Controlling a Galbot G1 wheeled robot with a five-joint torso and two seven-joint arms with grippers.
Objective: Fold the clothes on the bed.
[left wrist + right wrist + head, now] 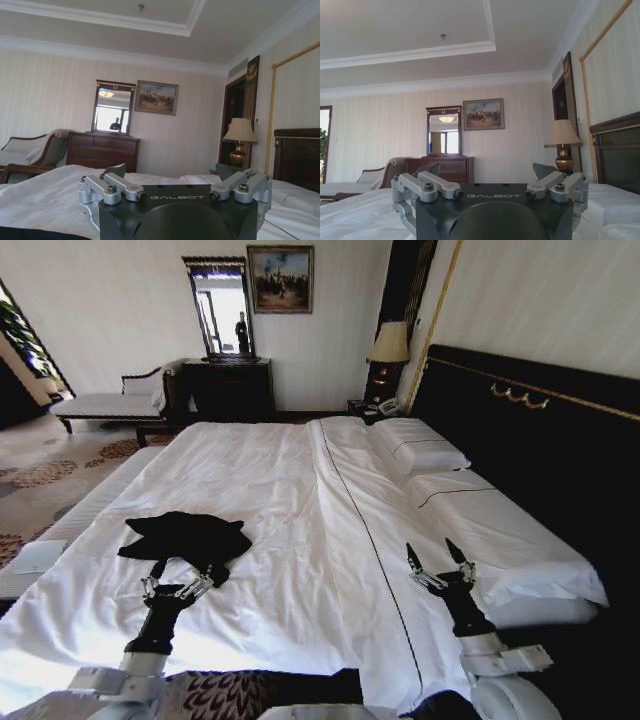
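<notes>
T-shirt (185,537), black and crumpled into a loose heap, lay on the bed (290,500) at the lower left of the head frame, near the white sheet's left edge. Left gripper (180,578) sat at the heap's near edge, jaws spread, tips touching or just over the cloth. Right gripper (436,557) hovered at lower right above bare sheet, jaws spread, well apart from the shirt. Pillows (425,452) lay at upper right by the headboard (540,430).

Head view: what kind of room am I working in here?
Probably a hotel bedroom: a large bed with white sheets and a dark headboard, a bedside lamp, and a dresser under a mirror.
</notes>
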